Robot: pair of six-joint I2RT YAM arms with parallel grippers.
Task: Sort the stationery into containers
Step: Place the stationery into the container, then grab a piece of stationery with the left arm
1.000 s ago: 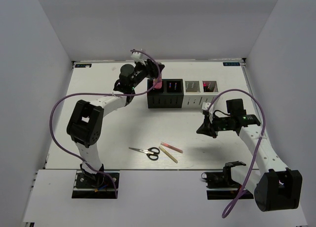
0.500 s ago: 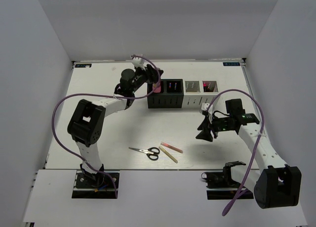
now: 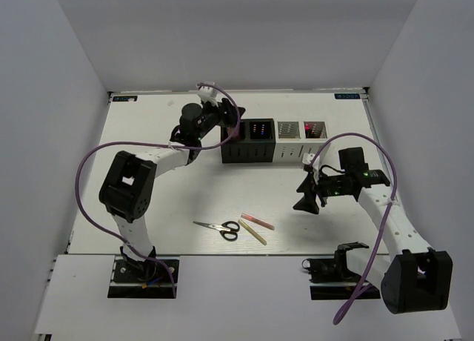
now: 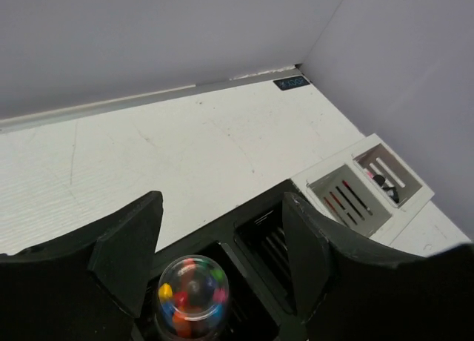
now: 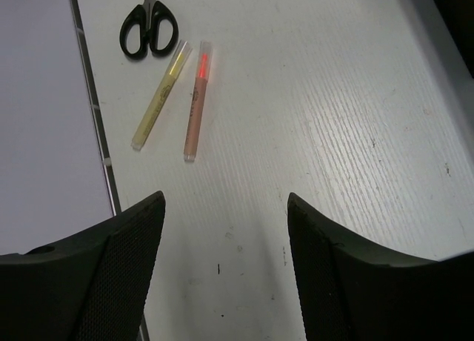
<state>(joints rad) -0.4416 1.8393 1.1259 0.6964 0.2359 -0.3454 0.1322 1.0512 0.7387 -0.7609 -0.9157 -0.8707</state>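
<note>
Left jaws are apart, straddling a tube (image 4: 194, 296) with a clear domed cap and coloured bits inside. It stands upright between the pads, neither pad touching it, down in the end black bin (image 3: 237, 154). Second black bin (image 4: 263, 233) sits just right of these jaws. Grey bin (image 3: 287, 154) and white bin (image 3: 315, 152) are further right in the same row, with a pink-and-black thing lying in the far one, too small to name.

Right jaws are apart with nothing between them, only bare worktop (image 5: 333, 118) below. Ahead of them and off to the left lie black-handled scissors (image 5: 148, 26). Nearer the jaws are a yellow stick (image 5: 159, 96) and a pink-orange stick (image 5: 195, 104), side by side, close but apart, all flat on the worktop.
</note>
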